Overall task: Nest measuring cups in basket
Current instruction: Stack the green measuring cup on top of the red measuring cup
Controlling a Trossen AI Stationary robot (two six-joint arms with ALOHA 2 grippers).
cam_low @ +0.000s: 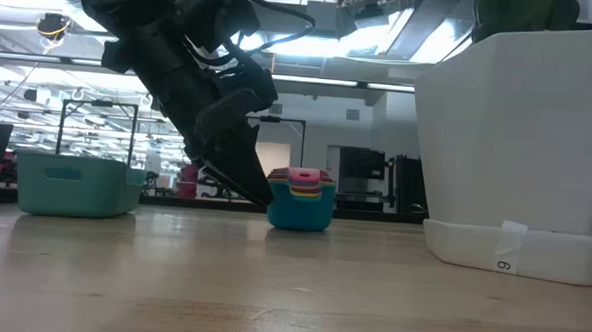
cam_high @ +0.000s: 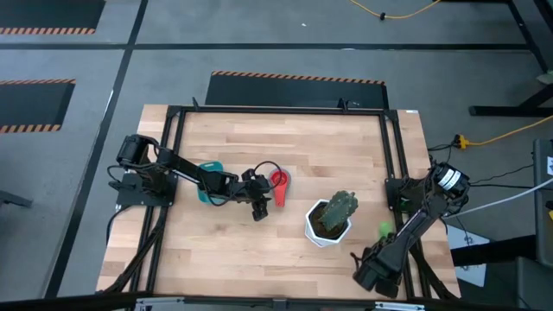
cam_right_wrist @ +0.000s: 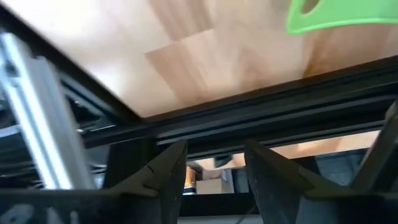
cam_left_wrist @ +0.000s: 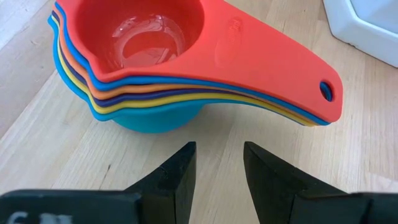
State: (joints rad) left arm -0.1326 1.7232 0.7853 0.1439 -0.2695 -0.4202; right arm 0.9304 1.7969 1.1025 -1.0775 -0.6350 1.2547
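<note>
The left hand [cam_left_wrist: 216, 180] hovers low over the desk [cam_high: 259, 250], fingers spread with a clear gap between them and nothing pinched, and just ahead of it sits the stack of measuring cups [cam_left_wrist: 180, 68], red one on top, already nested on a blue base. The teal basket [cam_high: 211, 183] stands back toward the left arm's base, a little apart from the stack. I'd say the job now is getting the loose green cup with the right hand, to nest with the stack; the stack's handles lie in line to one side, so closing across them near the bowls, squarely, should keep the layers from sliding apart. One green cup [cam_high: 384, 229] lies off by the white plant pot [cam_high: 328, 226]. The right hand [cam_right_wrist: 208, 180] moves at the desk's near right edge, fingers apart, empty.
</note>
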